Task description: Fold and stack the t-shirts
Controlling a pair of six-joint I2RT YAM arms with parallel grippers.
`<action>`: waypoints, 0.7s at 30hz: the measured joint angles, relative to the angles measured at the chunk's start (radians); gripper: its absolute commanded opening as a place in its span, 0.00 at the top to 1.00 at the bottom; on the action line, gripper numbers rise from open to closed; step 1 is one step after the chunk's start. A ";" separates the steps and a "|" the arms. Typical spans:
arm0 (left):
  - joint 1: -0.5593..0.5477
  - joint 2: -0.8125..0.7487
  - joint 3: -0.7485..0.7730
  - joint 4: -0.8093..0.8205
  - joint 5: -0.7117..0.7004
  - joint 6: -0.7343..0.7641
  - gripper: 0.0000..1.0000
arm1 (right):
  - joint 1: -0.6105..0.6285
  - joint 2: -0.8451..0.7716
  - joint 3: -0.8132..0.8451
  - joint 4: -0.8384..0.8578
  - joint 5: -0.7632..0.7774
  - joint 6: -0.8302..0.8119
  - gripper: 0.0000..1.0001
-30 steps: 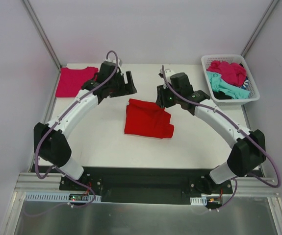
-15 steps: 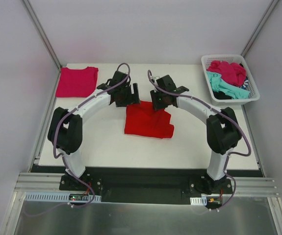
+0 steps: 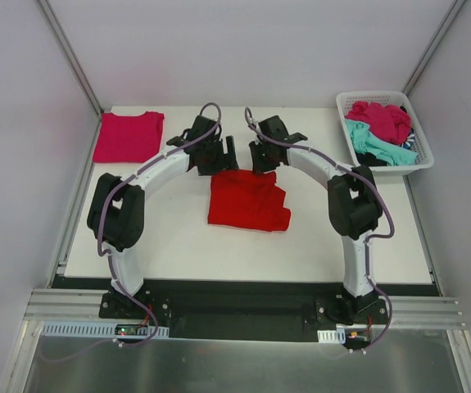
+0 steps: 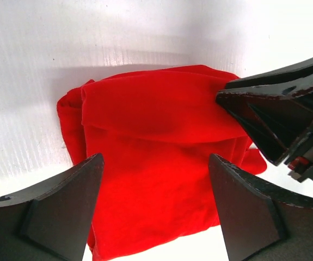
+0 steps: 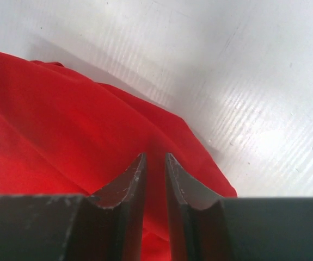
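Bright red, a large cloth t-shirt (image 3: 247,201) lies partly folded in the middle of the white table (image 3: 178,237), its far edge doubled over into a thick fold. The left arm's fingers (image 4: 63,212) stand wide apart over the shirt's far left part, holding nothing, with red cloth showing between them. The right arm's fingers (image 5: 129,201) are at the shirt's far right corner, drawn nearly together with only a narrow slit left. Red cloth shows in that slit, but whether they pinch it cannot be told. A folded magenta-pink t-shirt (image 3: 129,135) lies flat at the table's far left corner, well apart from the red one. At the far right stands a white plastic lattice basket (image 3: 373,95) holding a crumpled magenta t-shirt (image 3: 380,119), a teal t-shirt (image 3: 370,143) and some dark cloth (image 3: 372,160).
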 measured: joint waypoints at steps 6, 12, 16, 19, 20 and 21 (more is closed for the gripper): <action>0.012 0.000 0.002 -0.002 0.000 0.000 0.23 | 0.017 -0.118 -0.064 -0.023 0.009 -0.002 0.70; 0.014 -0.035 -0.026 0.000 0.000 0.000 0.22 | 0.088 -0.305 -0.138 -0.044 0.044 -0.014 0.68; 0.014 -0.106 -0.090 -0.006 -0.002 -0.001 0.22 | 0.122 -0.363 -0.208 -0.041 0.045 -0.014 0.69; 0.014 -0.149 -0.119 -0.011 -0.003 -0.002 0.22 | 0.122 -0.341 -0.240 -0.039 0.045 -0.012 0.71; 0.014 -0.161 -0.126 -0.010 -0.003 -0.003 0.22 | 0.120 -0.323 -0.244 -0.038 0.045 -0.011 0.71; 0.014 -0.170 -0.131 -0.010 -0.003 -0.003 0.22 | 0.119 -0.304 -0.244 -0.036 0.045 -0.011 0.71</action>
